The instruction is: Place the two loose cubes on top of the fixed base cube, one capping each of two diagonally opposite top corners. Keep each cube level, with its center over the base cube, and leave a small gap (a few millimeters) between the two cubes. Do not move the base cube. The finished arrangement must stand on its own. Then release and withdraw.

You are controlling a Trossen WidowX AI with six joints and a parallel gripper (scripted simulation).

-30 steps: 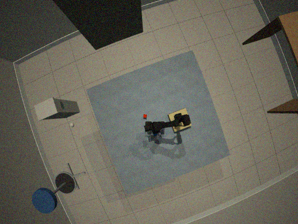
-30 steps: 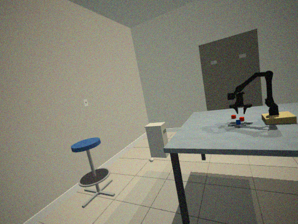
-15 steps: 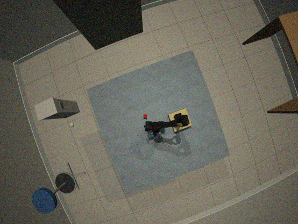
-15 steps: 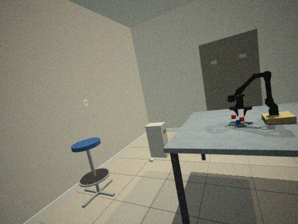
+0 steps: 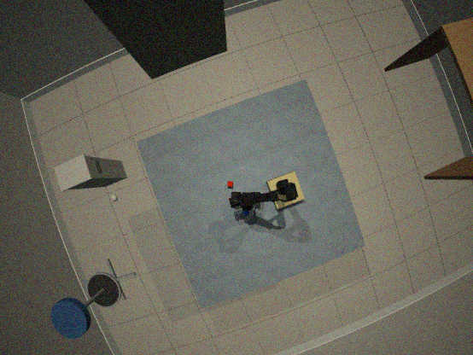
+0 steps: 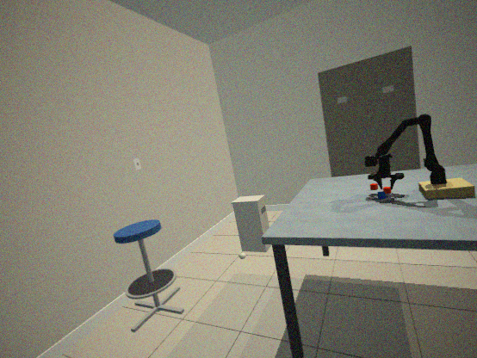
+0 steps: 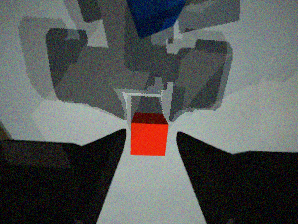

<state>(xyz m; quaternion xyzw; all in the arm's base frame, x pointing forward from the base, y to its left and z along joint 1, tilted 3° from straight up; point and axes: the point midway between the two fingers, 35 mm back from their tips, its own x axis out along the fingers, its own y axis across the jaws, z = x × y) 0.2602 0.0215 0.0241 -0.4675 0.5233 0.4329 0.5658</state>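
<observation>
The blue base cube (image 5: 246, 213) (image 6: 381, 195) (image 7: 156, 15) stands on the table; the wrist view shows part of it at the top edge. One red cube (image 6: 387, 190) (image 7: 149, 139) sits between my fingertips in the wrist view, with a gap on each side. The arm hides it in the top view. The other red cube (image 5: 230, 184) (image 6: 374, 186) stands on the table apart from the arm and outside the wrist view. My gripper (image 6: 387, 188) (image 7: 151, 134) is open, pointing down, its fingertips low around the nearer red cube. Their exact height is hard to tell.
The arm stands on a yellow base block (image 5: 274, 184) (image 6: 449, 189) on the blue-grey table (image 5: 256, 124) (image 6: 319, 215). Shadows of the arm fall around the blue cube. A blue stool (image 5: 70, 317) (image 6: 138, 231) and a white cabinet (image 5: 74, 172) (image 6: 251, 224) stand off the table.
</observation>
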